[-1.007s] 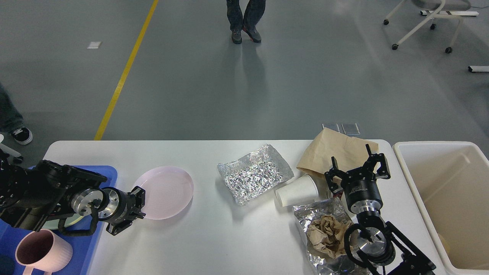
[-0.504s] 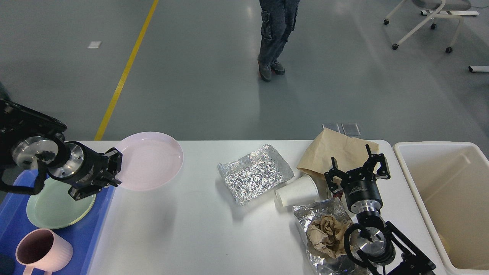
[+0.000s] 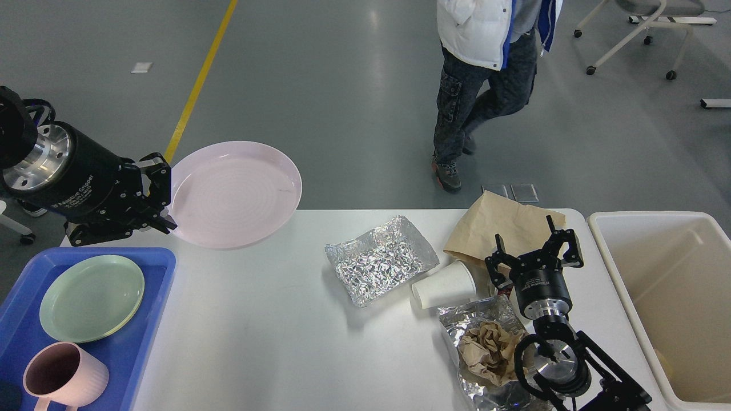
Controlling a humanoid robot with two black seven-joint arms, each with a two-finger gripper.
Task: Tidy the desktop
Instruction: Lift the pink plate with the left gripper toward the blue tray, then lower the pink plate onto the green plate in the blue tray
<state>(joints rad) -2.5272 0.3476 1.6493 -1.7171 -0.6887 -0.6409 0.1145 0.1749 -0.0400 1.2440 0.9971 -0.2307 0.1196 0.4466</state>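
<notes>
A pink plate [image 3: 235,194] is gripped at its left rim by the left gripper [image 3: 160,197] and held raised over the far left edge of the worktop [image 3: 285,342]. The right gripper [image 3: 537,251] is spread open above a brown bag [image 3: 502,225].

On the desk [image 3: 274,342], a tray [image 3: 154,297] sits far left, foil [image 3: 380,265] at centre, a cup [image 3: 445,284] right of it; a bin [image 3: 611,251] stands beside the right edge.
</notes>
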